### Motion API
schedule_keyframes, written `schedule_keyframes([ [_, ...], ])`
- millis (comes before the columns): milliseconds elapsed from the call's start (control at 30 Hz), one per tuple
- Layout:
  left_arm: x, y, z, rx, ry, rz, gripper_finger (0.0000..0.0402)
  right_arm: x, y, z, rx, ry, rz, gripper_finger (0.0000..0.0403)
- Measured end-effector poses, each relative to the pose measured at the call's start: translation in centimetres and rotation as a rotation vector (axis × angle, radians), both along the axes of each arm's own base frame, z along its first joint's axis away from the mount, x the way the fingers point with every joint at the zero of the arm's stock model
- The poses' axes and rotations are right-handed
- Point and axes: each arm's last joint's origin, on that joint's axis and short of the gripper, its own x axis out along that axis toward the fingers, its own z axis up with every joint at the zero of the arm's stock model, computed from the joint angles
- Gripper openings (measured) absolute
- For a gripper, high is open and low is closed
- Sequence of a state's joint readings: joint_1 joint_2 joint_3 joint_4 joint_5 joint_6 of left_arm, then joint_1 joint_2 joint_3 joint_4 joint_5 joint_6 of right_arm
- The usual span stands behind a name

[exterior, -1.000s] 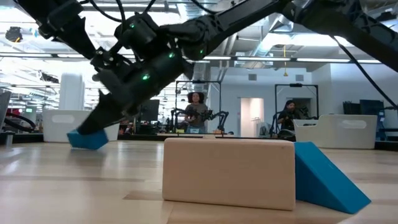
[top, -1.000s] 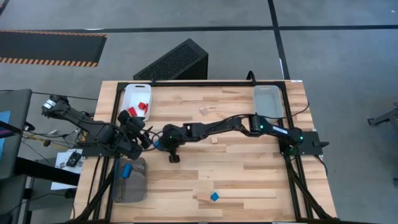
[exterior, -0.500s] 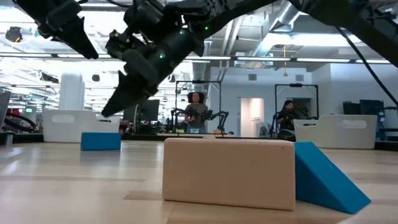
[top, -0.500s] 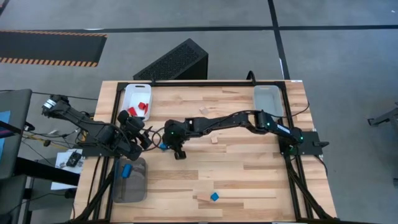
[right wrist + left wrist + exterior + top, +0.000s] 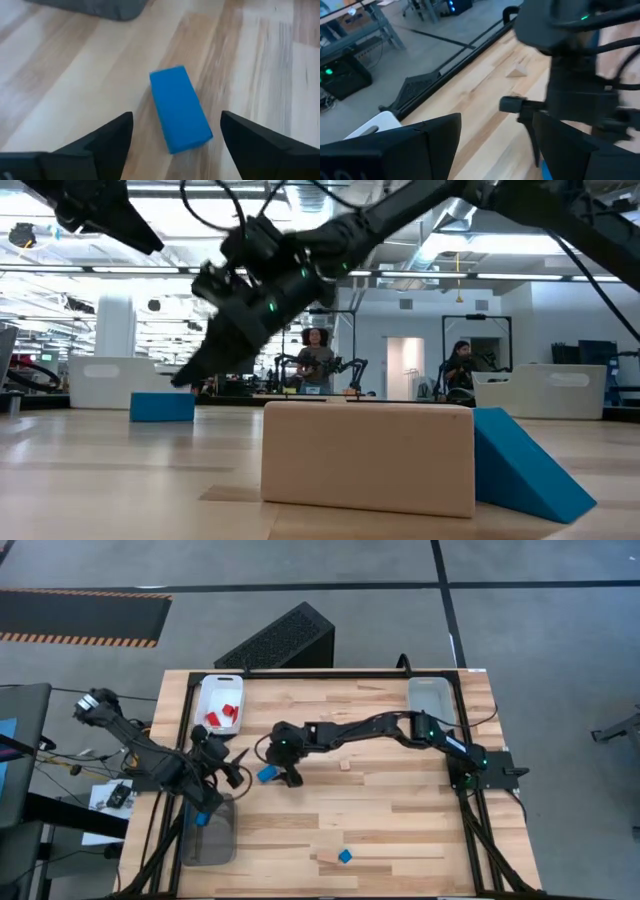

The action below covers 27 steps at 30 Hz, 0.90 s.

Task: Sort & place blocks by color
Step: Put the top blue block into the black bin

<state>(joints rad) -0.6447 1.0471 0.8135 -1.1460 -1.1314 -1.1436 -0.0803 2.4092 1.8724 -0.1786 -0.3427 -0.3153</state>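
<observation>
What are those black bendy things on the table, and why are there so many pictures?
Those are two robot arms. Each ends in two fingers for picking things up. Four cameras look at once: one from above, one lying low on the table, and one on each arm's wrist.

From above, the right gripper reaches across the wooden table and hangs over a blue block. Its wrist camera shows that block lying flat on the wood between its open fingers, not held. The left gripper waits near the table's left edge, fingers open, holding nothing.

Also there: a white tray with red blocks, a grey tray with a blue block, a clear tray, and small wood-coloured blocks. Near the front edge sit a wooden block and a blue wedge.
</observation>
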Motion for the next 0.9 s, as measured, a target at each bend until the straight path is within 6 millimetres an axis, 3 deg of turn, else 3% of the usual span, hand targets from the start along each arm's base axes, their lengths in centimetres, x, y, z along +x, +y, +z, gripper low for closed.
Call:
schedule_keyframes([
  [133,0.7,-1.1,-0.9,0.017,0.025,-0.019,0.0238,-0.4,-0.5,-1.5,0.014,-0.031,-0.029,0.0324],
  [433,1.9,-2.1,-2.8,0.017,0.096,0.006,0.0238,-1.0,-1.5,-2.8,0.026,-0.031,-0.036,0.0288],
  [600,2.0,-2.1,-2.8,-0.006,0.145,-0.02,0.0238,-0.7,-0.8,-4.6,0.039,-0.036,-0.006,0.0271],
  [800,1.8,-2.0,-2.3,-0.027,0.16,-0.058,0.0238,-0.6,-1.1,-4.8,0.038,-0.051,-0.01,0.0263],
  [900,1.8,-2.0,-2.2,-0.041,0.139,-0.051,0.0238,-0.6,-1.3,-4.8,0.035,-0.048,-0.019,0.0236],
])
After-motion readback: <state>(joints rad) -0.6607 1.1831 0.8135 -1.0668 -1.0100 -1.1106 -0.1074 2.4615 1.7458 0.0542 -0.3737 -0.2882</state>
